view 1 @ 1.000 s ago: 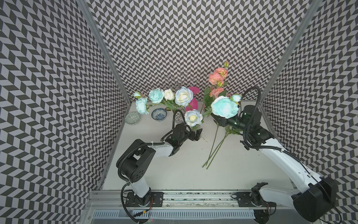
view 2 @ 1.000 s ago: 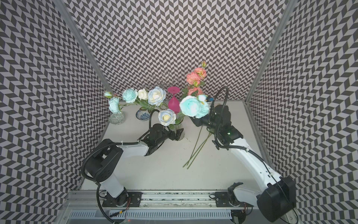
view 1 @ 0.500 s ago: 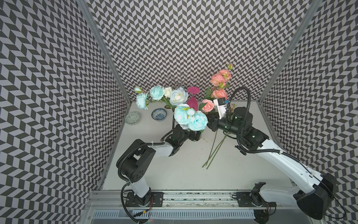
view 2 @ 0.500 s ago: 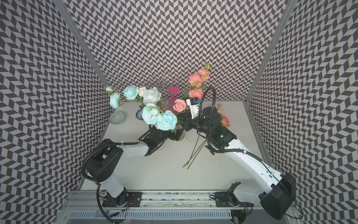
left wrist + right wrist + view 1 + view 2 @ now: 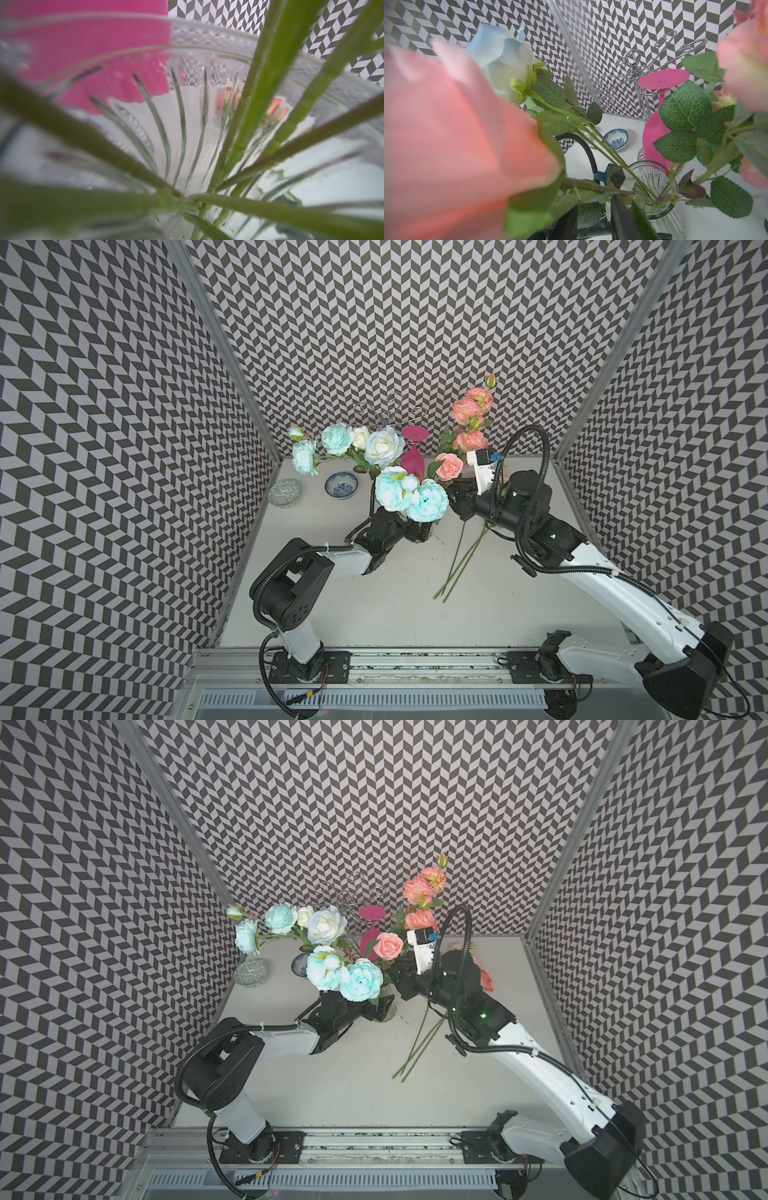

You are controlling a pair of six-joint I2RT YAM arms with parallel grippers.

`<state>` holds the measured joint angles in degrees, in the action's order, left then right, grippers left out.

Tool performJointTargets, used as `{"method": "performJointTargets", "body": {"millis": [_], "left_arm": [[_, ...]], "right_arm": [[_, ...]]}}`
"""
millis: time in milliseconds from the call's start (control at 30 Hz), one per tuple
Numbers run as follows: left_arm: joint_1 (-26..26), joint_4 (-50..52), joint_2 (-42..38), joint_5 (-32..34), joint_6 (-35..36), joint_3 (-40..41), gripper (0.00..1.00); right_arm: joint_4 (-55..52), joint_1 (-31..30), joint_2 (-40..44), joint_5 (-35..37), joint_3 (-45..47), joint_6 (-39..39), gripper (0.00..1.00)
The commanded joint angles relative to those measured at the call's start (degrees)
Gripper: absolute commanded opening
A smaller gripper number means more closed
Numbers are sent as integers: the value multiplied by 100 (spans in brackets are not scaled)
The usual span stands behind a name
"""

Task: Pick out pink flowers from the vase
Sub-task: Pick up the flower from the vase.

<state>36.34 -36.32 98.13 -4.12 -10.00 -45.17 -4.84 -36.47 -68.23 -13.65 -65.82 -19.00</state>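
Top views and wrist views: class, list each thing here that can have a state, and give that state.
vase: upright, stems inside, not gripped by the left hand
left hand: open at the vase
pink rose: stem end in the vase, not out yet
right hand: part open near the stem of the pink rose
picked pink flowers: lying flat on the table
magenta goblet: hanging upside down on the wire rack

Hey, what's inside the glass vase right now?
Several green stems lean inside the vase, meeting near its base. Their lowest ends are blurred and partly hidden behind one another.
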Motion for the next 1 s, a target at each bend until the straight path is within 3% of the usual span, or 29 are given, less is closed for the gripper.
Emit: {"method": "performJointTargets", "body": {"millis": [0, 800, 900, 967], "left_arm": [[32, 234, 71, -111, -109, 74, 100], [40, 203, 131, -135, -142, 91, 100], [39, 204, 132, -146, -158, 87, 100], [40, 195, 136, -145, -168, 87, 100]], "right_arm": [[434, 8, -214, 113, -144, 89, 26], [1165, 8, -1243, 275, -853, 538, 31], [1282, 8, -1290, 397, -843, 522, 25], [1301, 8, -1299, 550, -847, 512, 15]]}}
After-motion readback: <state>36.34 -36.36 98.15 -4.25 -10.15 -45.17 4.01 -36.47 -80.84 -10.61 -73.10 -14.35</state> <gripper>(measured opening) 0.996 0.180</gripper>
